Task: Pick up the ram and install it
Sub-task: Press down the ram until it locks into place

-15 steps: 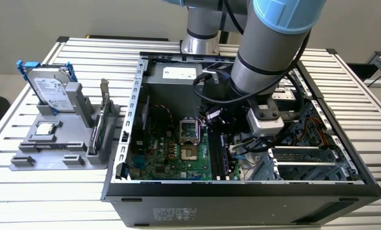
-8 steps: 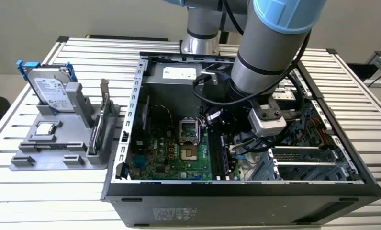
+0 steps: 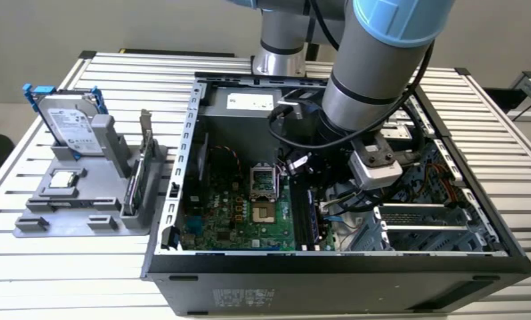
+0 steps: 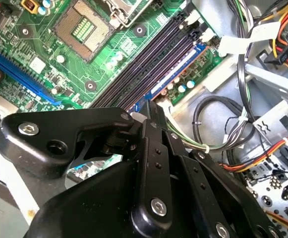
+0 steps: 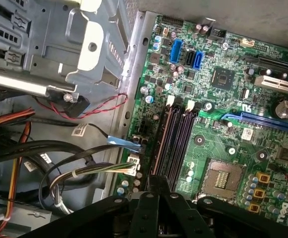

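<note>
The ram [image 4: 177, 70] is a dark blue stick standing on edge in the outermost black slot of the green motherboard [image 4: 44, 54], next to the case's cable bay. It also shows as a blue strip [image 3: 317, 215] in the exterior view. My gripper [image 4: 150, 108] is down inside the open computer case [image 3: 337, 263], its black fingers drawn together. The tips meet the ram's top edge toward one end, and the stretch of ram beneath them is hidden. In the first wrist view the gripper [image 5: 158, 181] sits over the end of the slot row [image 5: 173, 141].
The empty CPU socket [image 3: 261, 180] lies beside the slots. Cable bundles [image 5: 59, 163] and a metal drive cage [image 5: 59, 44] crowd the other side. Outside the case, a grey holder [image 3: 74, 213] carries a hard drive [image 3: 70, 127] and a card with a bracket [image 3: 145, 160].
</note>
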You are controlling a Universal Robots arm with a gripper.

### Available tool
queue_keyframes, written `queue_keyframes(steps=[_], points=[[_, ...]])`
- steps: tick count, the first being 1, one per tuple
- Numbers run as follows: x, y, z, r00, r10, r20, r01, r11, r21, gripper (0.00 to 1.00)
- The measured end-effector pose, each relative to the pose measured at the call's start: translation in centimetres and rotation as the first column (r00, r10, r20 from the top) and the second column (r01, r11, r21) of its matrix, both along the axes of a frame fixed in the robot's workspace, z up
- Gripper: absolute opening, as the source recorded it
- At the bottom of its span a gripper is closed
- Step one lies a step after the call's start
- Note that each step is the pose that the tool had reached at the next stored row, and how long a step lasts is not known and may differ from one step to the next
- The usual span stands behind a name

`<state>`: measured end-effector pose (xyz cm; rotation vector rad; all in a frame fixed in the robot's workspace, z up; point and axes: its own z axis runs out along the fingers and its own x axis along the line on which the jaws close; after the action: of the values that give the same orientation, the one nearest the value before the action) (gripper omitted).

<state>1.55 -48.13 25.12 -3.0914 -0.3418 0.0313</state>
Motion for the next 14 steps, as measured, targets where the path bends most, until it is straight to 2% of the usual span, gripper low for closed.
queue_keyframes(steps=[14], points=[[0.0,0.0,-0.01,0.9985,0.054,0.0001,-0.054,0.9985,0.0015,0.0]])
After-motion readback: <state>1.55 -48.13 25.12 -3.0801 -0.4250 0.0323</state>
